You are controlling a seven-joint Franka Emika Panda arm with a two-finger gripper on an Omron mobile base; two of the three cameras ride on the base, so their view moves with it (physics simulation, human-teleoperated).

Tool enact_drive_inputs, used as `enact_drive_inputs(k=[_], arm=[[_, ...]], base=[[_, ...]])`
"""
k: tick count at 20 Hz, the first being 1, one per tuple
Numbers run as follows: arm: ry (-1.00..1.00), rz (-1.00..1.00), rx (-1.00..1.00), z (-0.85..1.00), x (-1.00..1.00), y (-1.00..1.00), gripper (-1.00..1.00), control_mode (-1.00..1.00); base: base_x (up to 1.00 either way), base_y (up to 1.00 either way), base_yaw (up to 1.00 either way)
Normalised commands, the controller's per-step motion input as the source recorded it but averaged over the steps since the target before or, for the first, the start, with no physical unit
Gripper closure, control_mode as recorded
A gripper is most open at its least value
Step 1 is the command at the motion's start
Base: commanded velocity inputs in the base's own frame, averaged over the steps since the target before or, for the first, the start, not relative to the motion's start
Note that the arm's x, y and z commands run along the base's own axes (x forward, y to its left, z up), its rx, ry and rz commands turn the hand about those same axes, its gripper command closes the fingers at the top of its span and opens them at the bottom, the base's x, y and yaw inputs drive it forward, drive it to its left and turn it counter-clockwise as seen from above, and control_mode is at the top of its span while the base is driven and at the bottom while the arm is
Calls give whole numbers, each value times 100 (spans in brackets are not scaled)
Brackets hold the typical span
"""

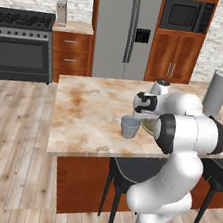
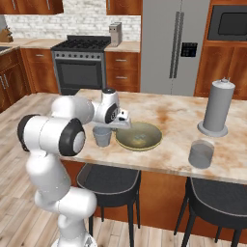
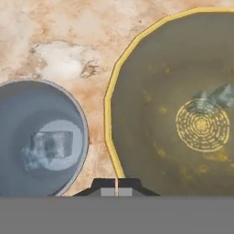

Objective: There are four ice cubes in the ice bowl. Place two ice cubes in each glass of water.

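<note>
Hand view: gripper (image 3: pixel 116 188) is pinched fully shut with nothing in it, above the bowl (image 3: pixel 137 41) rim. Left glass (image 3: pixel 18 105) beside it holds cubes (image 3: pixel 48 147); 2 more (image 3: pixel 215 97) sit in the bowl.

Tall grey cylinder (image 2: pixel 218 109) upright on the marble counter (image 2: pixel 173 118); two dark stools (image 2: pixel 110 180) beneath — stove (image 2: pixel 79 65) behind.
</note>
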Motion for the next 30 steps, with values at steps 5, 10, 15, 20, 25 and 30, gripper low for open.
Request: enact_drive_inputs(k=[5,10,15,20,25,30], arm=[[0,-49,0,34,-81,-61,100,-100],[-2,-41,3,33,-96,-67,100,-100],[-1,-33,3,2,-67,-70,100,-100],[-3,-8,18,1,-1,-41,-100,-100],[-11,-1,16,0,2,-22,-100,-100],[-10,-1,16,0,12,-9,-100,-100]], base=[[0,0,0],[0,0,0],[0,0,0],[0,0,0],[0,0,0],[0,0,0]])
